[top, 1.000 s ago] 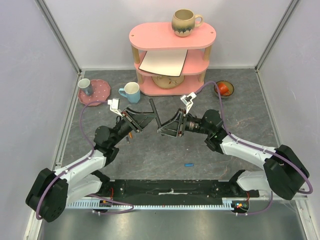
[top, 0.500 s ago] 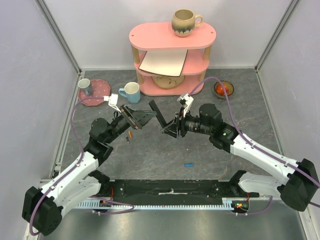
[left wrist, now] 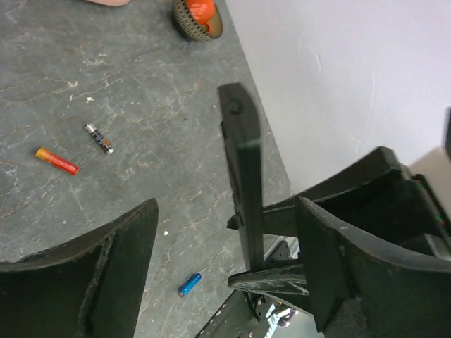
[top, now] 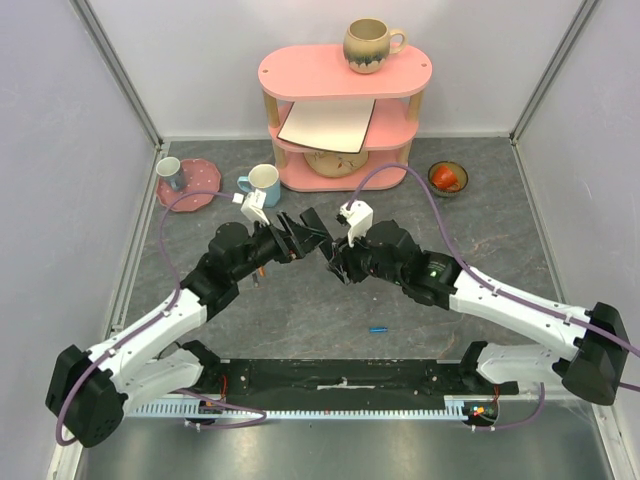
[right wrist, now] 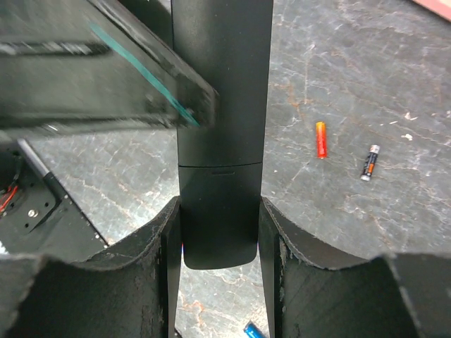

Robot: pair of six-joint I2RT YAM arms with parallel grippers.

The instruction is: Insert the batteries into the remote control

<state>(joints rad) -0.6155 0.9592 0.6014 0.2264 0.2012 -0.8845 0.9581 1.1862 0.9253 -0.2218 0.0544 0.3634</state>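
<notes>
My right gripper (right wrist: pixel 220 218) is shut on the lower end of the remote control (right wrist: pixel 222 105), a slim black bar held above the table between the arms (top: pixel 312 226). My left gripper (left wrist: pixel 229 211) is open, with its jaws wide on either side of the remote (left wrist: pixel 243 176), seen edge-on; I cannot tell if they touch it. A left finger (right wrist: pixel 106 70) crosses in front of the remote. On the table lie an orange battery (right wrist: pixel 320 139), a dark battery (right wrist: pixel 368 163) and a blue battery (top: pixel 377 328). They also show in the left wrist view: orange (left wrist: pixel 56 160), dark (left wrist: pixel 99 138), blue (left wrist: pixel 189 284).
A pink shelf (top: pixel 345 75) with a mug (top: pixel 370 45) on top stands at the back. A blue mug (top: pixel 263 185) and a pink plate (top: pixel 195 190) with a cup are at back left. A bowl (top: pixel 447 178) is at back right. Walls close both sides.
Both grippers have moved down. The left gripper has come down and now straddles the remote. The right gripper has come down with the remote still in it.
</notes>
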